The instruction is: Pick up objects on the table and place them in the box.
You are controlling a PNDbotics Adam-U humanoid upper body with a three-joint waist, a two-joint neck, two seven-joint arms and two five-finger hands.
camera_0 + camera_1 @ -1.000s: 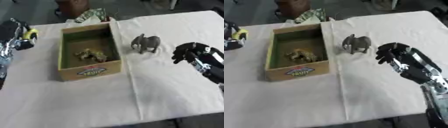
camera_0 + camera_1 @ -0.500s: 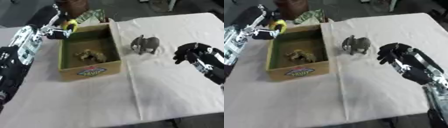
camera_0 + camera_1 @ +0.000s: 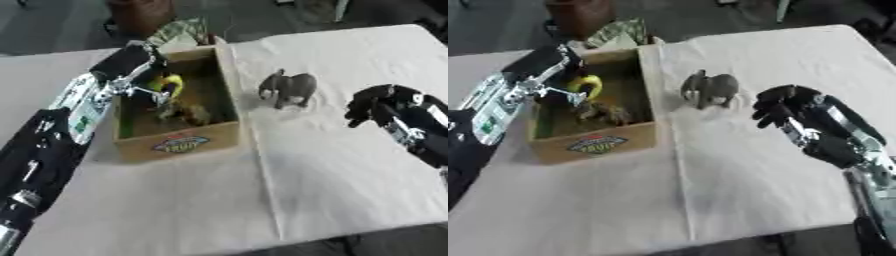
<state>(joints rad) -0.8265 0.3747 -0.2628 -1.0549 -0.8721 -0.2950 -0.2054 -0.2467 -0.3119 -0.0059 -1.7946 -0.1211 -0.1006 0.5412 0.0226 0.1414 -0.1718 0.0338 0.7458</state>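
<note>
Left hand [image 3: 131, 67] over open cardboard box [image 3: 179, 146], fingers pinching yellow toy [image 3: 168, 83] inside it. Grey elephant figure [image 3: 289, 89] on white tablecloth [image 3: 332, 170], right of box. Right hand [image 3: 785, 107] near elephant, fingers curled, empty.

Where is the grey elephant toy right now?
The grey elephant toy stands on the white table just right of the cardboard box, between it and the right hand, which is not touching it.

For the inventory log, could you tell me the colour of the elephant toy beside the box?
Grey; the elephant toy shows best in the left eye view.
</note>
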